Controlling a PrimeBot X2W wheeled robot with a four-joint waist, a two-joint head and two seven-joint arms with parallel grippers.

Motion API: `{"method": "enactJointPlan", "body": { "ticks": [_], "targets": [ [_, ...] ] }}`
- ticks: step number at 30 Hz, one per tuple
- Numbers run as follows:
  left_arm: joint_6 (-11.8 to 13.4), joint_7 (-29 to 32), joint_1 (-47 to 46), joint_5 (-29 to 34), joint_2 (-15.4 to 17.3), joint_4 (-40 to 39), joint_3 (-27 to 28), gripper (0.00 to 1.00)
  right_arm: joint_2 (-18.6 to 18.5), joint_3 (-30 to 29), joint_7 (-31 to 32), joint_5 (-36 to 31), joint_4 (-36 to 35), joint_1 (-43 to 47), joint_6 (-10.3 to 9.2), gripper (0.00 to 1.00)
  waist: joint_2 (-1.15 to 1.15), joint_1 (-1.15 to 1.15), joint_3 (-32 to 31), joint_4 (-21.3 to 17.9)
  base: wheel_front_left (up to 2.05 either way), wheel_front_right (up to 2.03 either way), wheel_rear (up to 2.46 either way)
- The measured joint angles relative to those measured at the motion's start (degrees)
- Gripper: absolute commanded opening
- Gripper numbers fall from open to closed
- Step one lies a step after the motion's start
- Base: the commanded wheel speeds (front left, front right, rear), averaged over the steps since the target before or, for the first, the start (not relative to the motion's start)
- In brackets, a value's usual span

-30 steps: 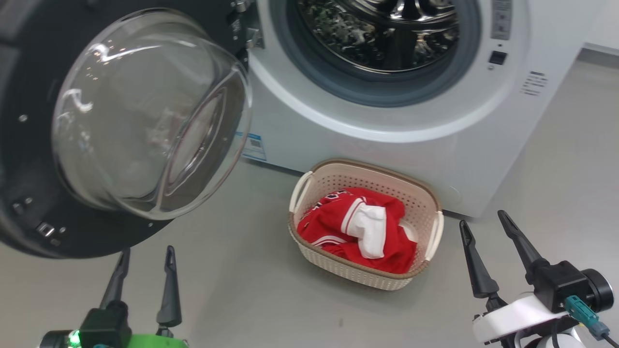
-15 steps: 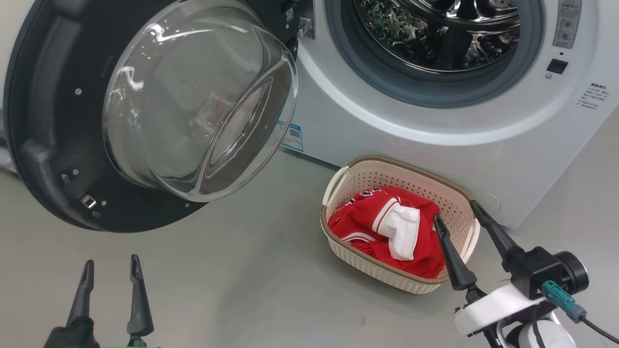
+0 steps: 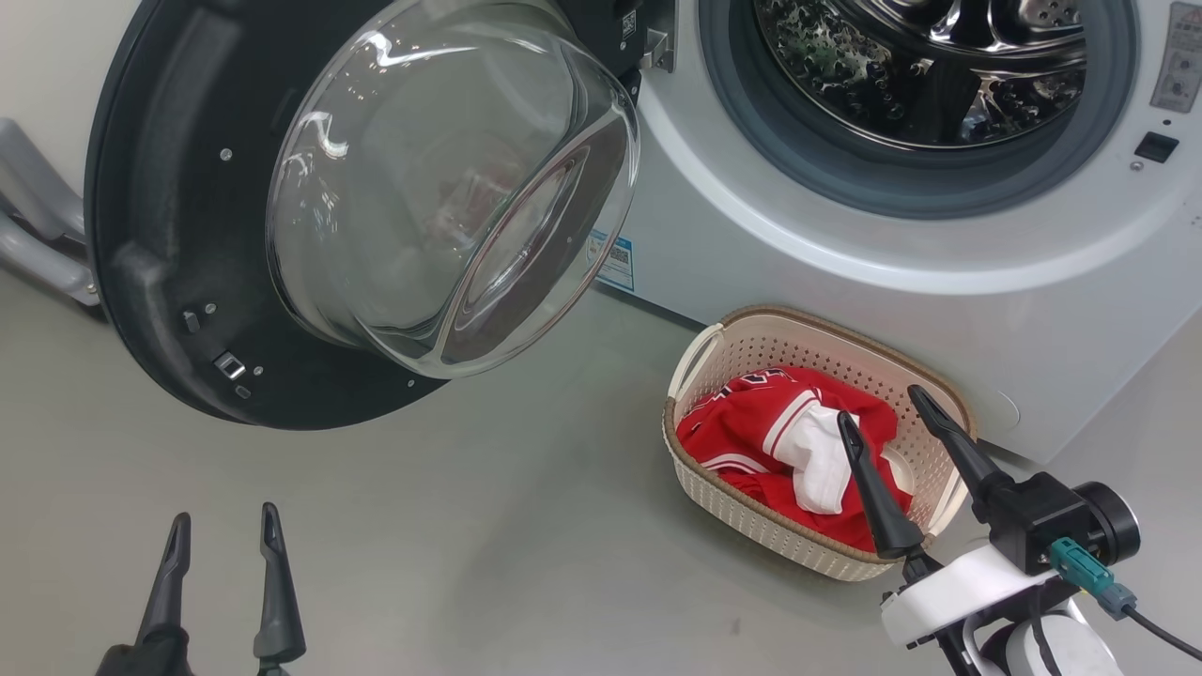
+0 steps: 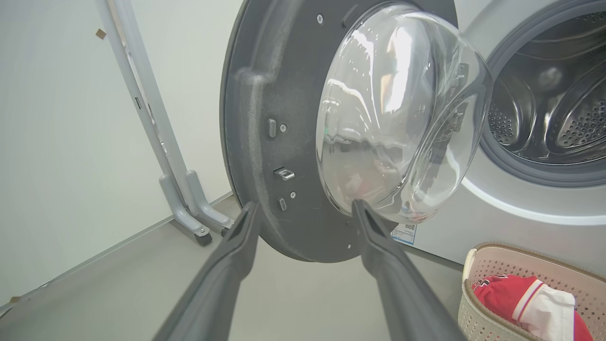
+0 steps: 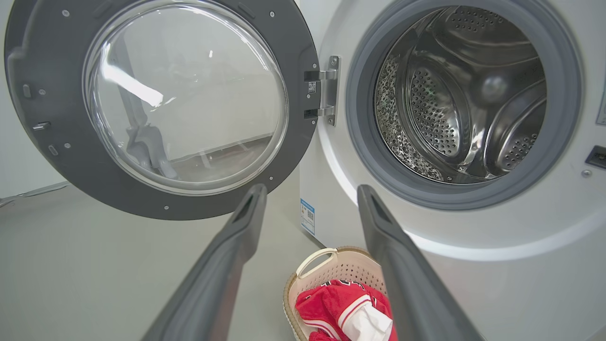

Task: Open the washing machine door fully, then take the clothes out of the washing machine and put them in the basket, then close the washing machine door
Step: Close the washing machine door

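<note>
The washing machine door (image 3: pixel 150 235) hangs wide open to the left of the white washing machine (image 3: pixel 845 272), glass bowl facing me; the steel drum (image 3: pixel 939 66) looks empty. On the floor before the machine stands the cream basket (image 3: pixel 751 512) with the red and white clothes (image 3: pixel 751 422) inside. My left gripper (image 3: pixel 225 514) is open and empty, low at the left, below the door. In the left wrist view, that gripper (image 4: pixel 304 204) points at the door's lower rim (image 4: pixel 255 118). My right gripper (image 3: pixel 882 406) is open and empty, over the basket's right end.
A grey metal stand (image 3: pixel 38 235) with its feet (image 4: pixel 184 199) on the floor rises along the pale wall left of the door. The door juts out over the grey floor (image 3: pixel 470 545) between me and the machine.
The head camera has turned, so the whole picture slid to the right. My right gripper now overlaps the basket's right end in the view. The left gripper sits lower in the picture. Both stay open.
</note>
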Motion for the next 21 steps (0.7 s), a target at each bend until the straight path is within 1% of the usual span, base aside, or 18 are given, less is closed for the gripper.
{"method": "enactJointPlan", "body": {
  "ticks": [8, 9, 10, 12, 21],
  "targets": [
    [0.0, 0.0, 0.0, -0.6, 0.0, -0.2, -0.3, 1.0, -0.3, -0.5, 0.0, 0.1, 0.1, 0.0, 0.0, 1.0, 0.0, 0.0, 0.1, -0.1, -0.04, -0.04, -0.04],
    [0.0, -0.1, 0.0, -0.6, 0.0, -0.2, -0.3, 0.94, -0.3, -0.6, 0.0, 0.1, 0.1, 0.0, 0.0, 1.0, 0.0, 0.0, 0.2, -0.2, 0.0, 0.0, 0.0],
    [0.0, -0.5, 0.0, -0.6, 0.0, -0.2, -0.3, 0.48, -0.3, -0.6, 0.0, 0.1, 0.1, 0.0, 0.0, 1.0, 0.0, 0.0, 0.2, -0.2, 0.0, 0.0, 0.0],
    [0.0, -0.5, 0.0, -0.9, 0.0, -0.2, -0.3, 0.0, -0.3, -0.7, 0.0, 0.1, 0.1, 0.0, -0.01, 1.0, 0.0, 0.0, 0.2, -0.2, 0.0, 0.0, 0.0],
    [0.0, -0.5, 0.0, -2.3, 0.0, -0.5, -0.4, 0.0, -0.5, -0.7, 0.0, 0.3, 0.1, 0.0, 0.0, 1.0, 0.0, 0.0, 0.5, -0.2, 0.0, 0.0, 0.0]
  ]
}}
